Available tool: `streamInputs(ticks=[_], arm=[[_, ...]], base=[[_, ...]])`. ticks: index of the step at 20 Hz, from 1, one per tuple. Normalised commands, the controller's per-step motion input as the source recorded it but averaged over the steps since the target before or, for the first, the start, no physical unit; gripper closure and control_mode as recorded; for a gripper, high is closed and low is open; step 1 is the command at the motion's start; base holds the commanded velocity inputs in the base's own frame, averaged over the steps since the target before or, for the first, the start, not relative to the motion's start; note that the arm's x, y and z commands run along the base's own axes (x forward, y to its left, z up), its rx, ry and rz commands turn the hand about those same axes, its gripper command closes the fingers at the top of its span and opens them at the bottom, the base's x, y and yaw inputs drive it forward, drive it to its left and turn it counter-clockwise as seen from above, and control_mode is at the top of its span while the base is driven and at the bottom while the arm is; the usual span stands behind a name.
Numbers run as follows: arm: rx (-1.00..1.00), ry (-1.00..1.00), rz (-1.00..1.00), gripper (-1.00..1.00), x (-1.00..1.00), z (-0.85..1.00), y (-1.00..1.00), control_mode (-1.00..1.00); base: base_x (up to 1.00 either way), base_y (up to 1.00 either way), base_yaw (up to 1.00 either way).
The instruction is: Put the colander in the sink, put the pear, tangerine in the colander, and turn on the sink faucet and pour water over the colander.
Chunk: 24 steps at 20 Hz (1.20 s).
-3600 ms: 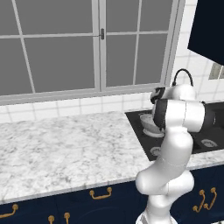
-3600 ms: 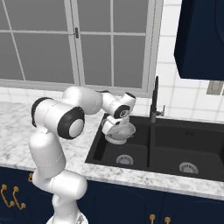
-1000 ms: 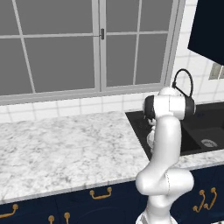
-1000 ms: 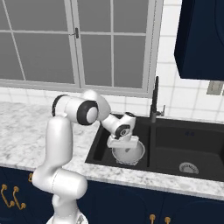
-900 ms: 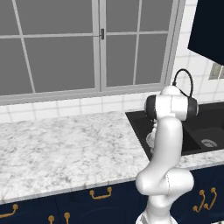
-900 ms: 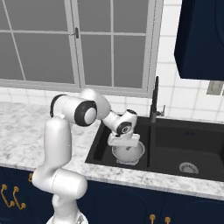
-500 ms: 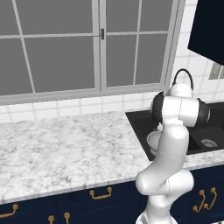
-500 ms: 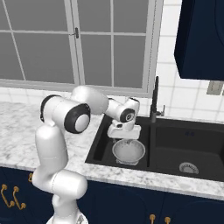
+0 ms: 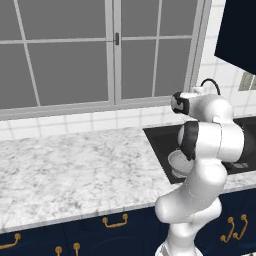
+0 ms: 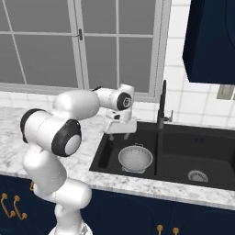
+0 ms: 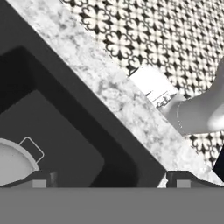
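The colander (image 10: 136,157) sits upright on the floor of the left basin of the sink (image 10: 209,154), empty, below and slightly right of the gripper (image 10: 120,135). The jaws hang above the basin's left part, spread apart and holding nothing; in the hand view the colander's rim (image 11: 13,161) lies at the lower left, seemingly clear of the finger tips. The sink faucet (image 10: 162,106) stands behind the divider between the basins. A white marbled bench (image 9: 70,165) surrounds the sink, with a window (image 9: 110,50) behind it and dark cabinets (image 10: 213,39) at upper right.
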Motion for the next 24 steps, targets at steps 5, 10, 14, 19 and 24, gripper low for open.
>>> streamInputs(ticks=[5, 10, 14, 19, 24], arm=[[0.01, -0.11, 0.6, -1.0, -0.69, 0.44, 0.2, -1.0], [0.09, -0.02, 0.79, -1.0, -0.28, 0.07, 0.3, -1.0], [0.17, 0.11, 0.92, -1.0, 0.0, 0.0, 0.2, -1.0], [0.24, 0.1, 0.88, -1.0, 0.0, 0.0, 0.1, -1.0], [0.24, 0.0, 0.79, -1.0, -0.04, 0.16, 0.02, -1.0]], base=[[0.0, 0.0, 0.0], [0.0, 0.0, 0.0], [0.0, 0.0, 0.0], [0.0, 0.0, 0.0], [0.0, 0.0, 0.0]])
